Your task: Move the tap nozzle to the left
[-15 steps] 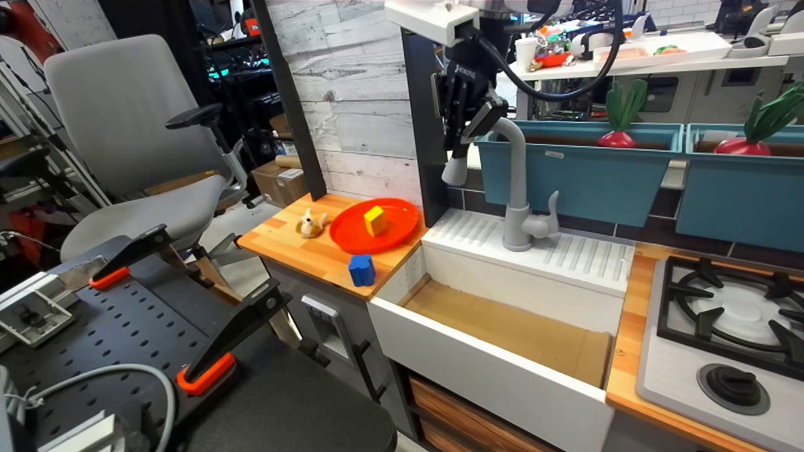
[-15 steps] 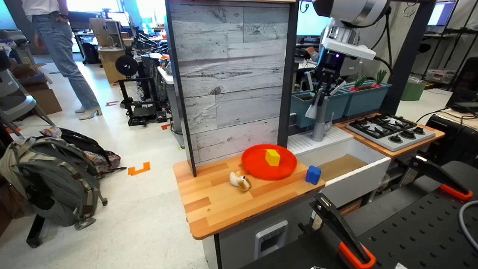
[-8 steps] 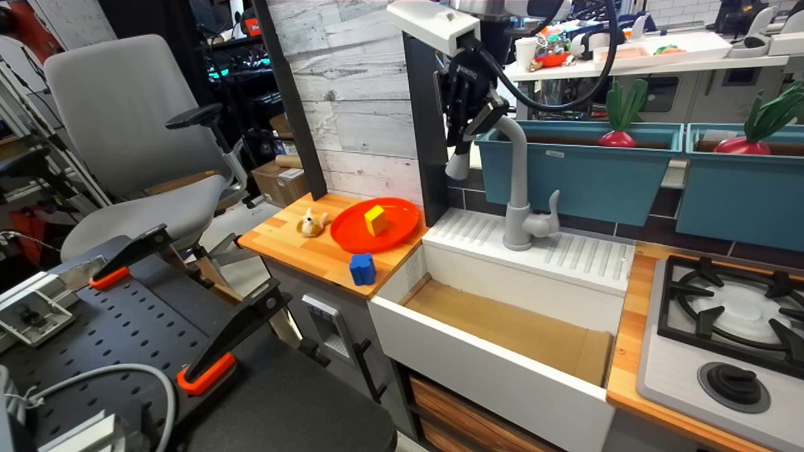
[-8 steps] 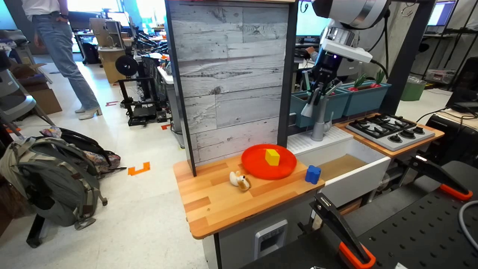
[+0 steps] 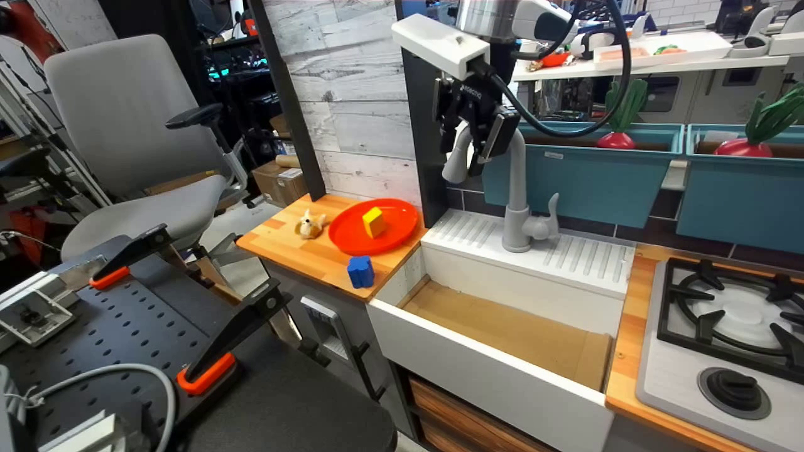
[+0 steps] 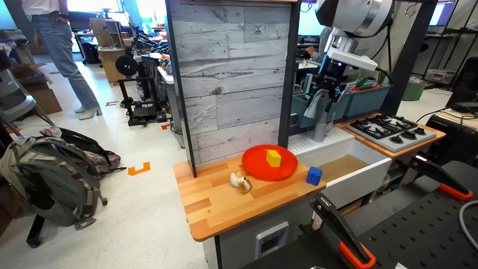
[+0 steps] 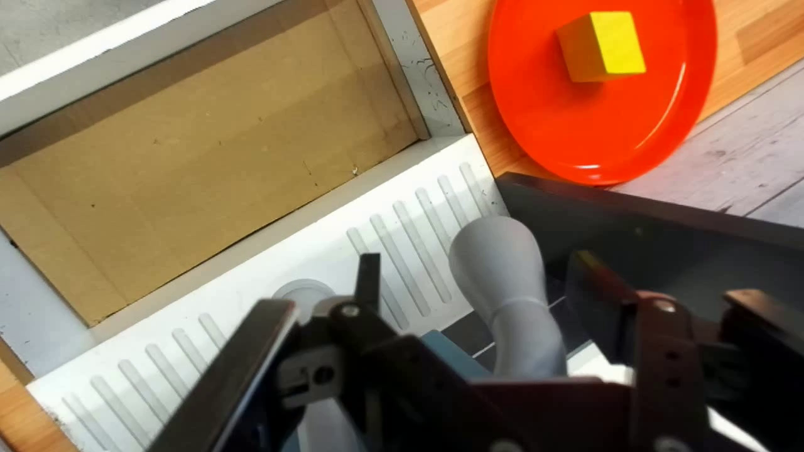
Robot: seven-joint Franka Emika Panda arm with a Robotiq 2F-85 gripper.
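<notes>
The tap nozzle, a grey gooseneck spout (image 5: 517, 169), rises from a chunky base behind the sink, and its flared tip (image 5: 456, 166) points down toward the drainboard's end near the wood panel. My gripper (image 5: 463, 157) is at the spout's outer bend, also seen in an exterior view (image 6: 320, 100). In the wrist view the nozzle's head (image 7: 496, 257) lies between the spread fingers, with a gap on each side. One dark finger (image 7: 369, 279) stands left of it, the other finger (image 7: 600, 285) right of it. Part of the spout's arch is hidden behind the gripper.
A black post (image 5: 427, 125) stands close beside the nozzle tip. Blue-green planters (image 5: 584, 182) hang behind the tap. On the wooden counter are a red plate (image 7: 603, 138) with a yellow block (image 7: 603, 47), a blue block (image 5: 361, 271) and a plush toy (image 6: 241, 182). A stove (image 5: 710, 351) adjoins the sink.
The fingers, close together at the nozzle before, have spread apart, leaving the nozzle loose between them. The gripper has shifted slightly; the nozzle stands nearly where it was.
</notes>
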